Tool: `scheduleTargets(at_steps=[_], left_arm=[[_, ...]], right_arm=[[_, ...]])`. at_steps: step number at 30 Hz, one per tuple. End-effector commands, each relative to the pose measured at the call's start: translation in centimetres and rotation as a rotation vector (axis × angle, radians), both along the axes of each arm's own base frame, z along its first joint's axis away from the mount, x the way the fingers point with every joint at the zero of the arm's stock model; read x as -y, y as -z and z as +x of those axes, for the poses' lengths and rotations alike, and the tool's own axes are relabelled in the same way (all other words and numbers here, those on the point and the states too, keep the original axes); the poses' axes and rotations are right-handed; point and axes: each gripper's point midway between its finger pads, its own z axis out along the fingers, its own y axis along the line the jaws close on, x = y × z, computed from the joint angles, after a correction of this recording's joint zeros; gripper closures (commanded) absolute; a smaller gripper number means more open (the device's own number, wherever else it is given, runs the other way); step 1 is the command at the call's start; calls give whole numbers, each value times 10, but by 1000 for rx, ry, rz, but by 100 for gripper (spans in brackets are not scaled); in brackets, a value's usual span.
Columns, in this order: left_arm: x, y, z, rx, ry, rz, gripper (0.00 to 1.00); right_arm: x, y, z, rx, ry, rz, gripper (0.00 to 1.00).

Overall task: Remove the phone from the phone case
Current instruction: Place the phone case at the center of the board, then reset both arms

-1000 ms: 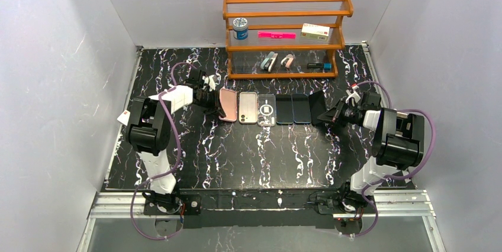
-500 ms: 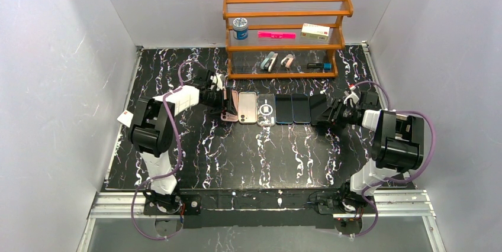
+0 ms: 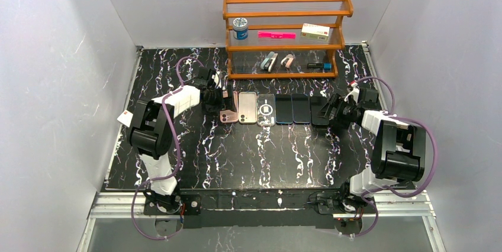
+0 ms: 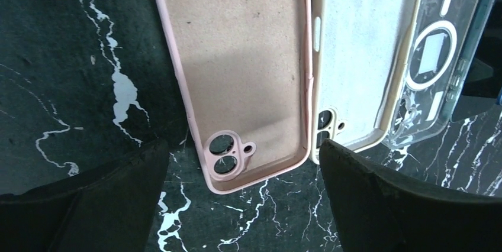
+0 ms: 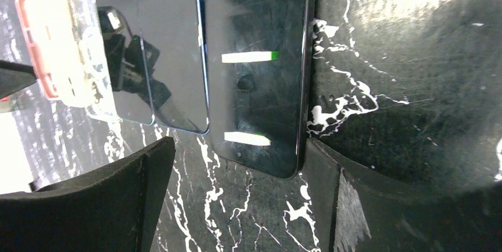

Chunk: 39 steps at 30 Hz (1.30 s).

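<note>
1. At far left of the row on the table (image 3: 248, 151): left gripper (image 4: 243, 166), jaws spread wide and holding nothing, hovering over the camera-cutout end of the pink case (image 4: 243, 57)
2. Pink case lying hollow side up, no phone in it; likely soft, light and bendy, so best pinched by one long rim rather than squeezed across its width
3. Just to its right, edge to edge: cream case (image 4: 361, 57), then clear case (image 4: 438, 51), both apparently empty as well
4. Next along: two blue phones (image 3: 284, 110), flat and bare of any case
5. At far right: black phone (image 5: 260, 86), flat on the marble and uncased; probably stiff, heavier, glass-slick and breakable, so to be taken gently across the long edges
6. Over its near end: right gripper (image 5: 240, 148), jaws apart, clamped on nothing
</note>
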Motion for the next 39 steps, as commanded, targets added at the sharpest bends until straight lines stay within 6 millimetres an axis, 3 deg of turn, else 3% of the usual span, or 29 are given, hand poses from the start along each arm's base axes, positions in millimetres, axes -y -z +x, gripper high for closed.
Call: scheduleTargets(at_steps=[1,6,16,20,24,28,31,34,39], left_arm=[[-40,40,-32,-140,-42,181,2],[-34,42,-27,-126,-30,157,2],[-12,45,-21,-115,64,102,2],[5,47,-25,-131,133,44,2],[5,36,-23,-93,158,51,2],[5,14,-24,-37,181,42,2],[-12,-13,-21,52,135,110,2],[-31,-48,-23,158,63,168,2],[-64,-127,-43,371,-91,193,2]], right_arm=[[24,13,3,-55,76,-180,12],[21,11,18,-32,63,-225,9],[-14,17,36,-19,-67,-193,10],[-22,11,37,0,-98,-172,10],[-20,-4,37,25,-85,-184,8],[-19,-32,34,59,-50,-180,2],[-15,-63,25,118,-7,-190,1],[-8,-100,12,195,61,-210,1],[12,-165,-19,359,224,-259,1]])
